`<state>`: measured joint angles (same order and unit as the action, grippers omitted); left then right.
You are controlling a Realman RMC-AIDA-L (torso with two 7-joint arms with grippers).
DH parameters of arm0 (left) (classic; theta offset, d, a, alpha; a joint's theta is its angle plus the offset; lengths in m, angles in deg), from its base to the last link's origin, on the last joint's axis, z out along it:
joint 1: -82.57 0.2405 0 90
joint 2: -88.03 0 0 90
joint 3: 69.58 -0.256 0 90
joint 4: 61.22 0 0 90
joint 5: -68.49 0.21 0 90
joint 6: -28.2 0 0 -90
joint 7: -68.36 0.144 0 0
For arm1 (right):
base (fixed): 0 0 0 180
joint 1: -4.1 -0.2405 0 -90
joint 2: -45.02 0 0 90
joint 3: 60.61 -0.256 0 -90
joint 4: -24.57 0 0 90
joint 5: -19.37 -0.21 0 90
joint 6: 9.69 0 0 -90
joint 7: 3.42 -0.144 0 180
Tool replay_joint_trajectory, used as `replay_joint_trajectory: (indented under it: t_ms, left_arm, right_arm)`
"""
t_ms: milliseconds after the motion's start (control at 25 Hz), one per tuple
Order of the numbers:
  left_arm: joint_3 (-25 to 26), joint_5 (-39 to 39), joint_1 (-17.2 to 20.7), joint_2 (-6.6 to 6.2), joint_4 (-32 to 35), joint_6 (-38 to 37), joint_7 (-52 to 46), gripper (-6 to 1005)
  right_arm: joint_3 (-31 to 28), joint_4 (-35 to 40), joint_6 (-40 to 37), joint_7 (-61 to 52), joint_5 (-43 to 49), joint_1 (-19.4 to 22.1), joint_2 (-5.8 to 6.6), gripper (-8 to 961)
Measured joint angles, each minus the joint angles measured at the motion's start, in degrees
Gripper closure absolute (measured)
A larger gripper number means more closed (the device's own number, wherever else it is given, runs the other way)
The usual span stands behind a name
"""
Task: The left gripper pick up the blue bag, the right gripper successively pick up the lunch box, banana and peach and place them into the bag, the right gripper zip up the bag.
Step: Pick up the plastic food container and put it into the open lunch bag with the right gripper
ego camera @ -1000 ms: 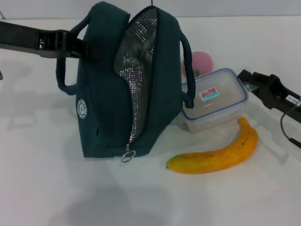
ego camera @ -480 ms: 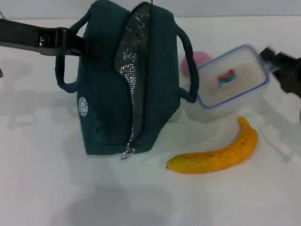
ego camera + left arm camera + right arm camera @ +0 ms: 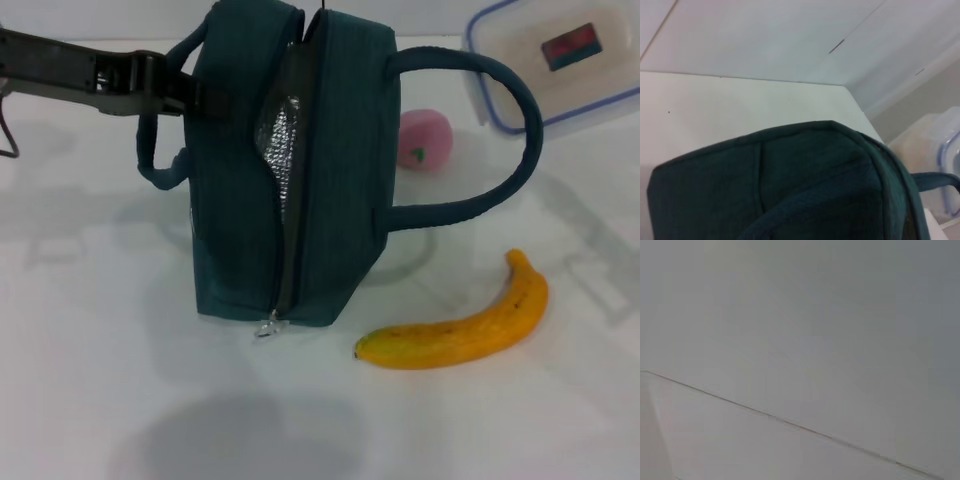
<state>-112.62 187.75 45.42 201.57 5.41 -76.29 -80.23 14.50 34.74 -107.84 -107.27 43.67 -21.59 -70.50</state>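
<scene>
The blue bag (image 3: 300, 170) stands upright in the middle of the head view, its zip open along the front and silver lining showing. Its ring zip pull (image 3: 268, 325) hangs at the bottom. My left gripper (image 3: 188, 92) comes in from the left and is shut on the bag's upper left side by its handle. The bag's fabric fills the lower half of the left wrist view (image 3: 790, 190). The lunch box (image 3: 560, 55) hangs tilted in the air at the top right, also seen in the left wrist view (image 3: 945, 160). My right gripper is out of view. The banana (image 3: 460, 330) lies right of the bag. The peach (image 3: 425, 138) sits behind.
The bag's right handle (image 3: 520, 130) loops out wide toward the lunch box. The white table (image 3: 120, 400) runs to a pale wall behind. The right wrist view shows only a plain pale surface.
The lunch box has risen from the table beside the bag to the top right, tilted. The right gripper has left the picture. The bag has shifted and its opening has narrowed.
</scene>
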Motion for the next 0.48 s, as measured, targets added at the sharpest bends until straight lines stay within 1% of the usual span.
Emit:
replay_joint_trajectory:
  t_ms: [120,280,400,480]
  left_arm:
    - [-0.01,0.0,0.05,-0.18,-0.07,0.0,-0.01,966]
    - [-0.02,-0.23,0.2,-0.31,-0.41,0.0,-0.03,966]
    - [-0.03,-0.4,0.01,-0.28,-1.2,-0.01,-0.04,966]
    - [-0.11,-0.41,-0.21,-0.04,-1.51,-0.03,-0.04,966]
  right_arm:
    - [-0.9,0.14,-0.2,0.01,-1.01,1.08,0.15,860]
    - [-4.95,0.36,-1.88,0.04,-1.44,2.93,0.61,861]
    - [-6.45,0.88,-3.12,-0.31,-1.46,2.97,0.82,861]
    - [-6.46,1.77,-3.2,-0.62,-1.32,2.54,0.68,861]
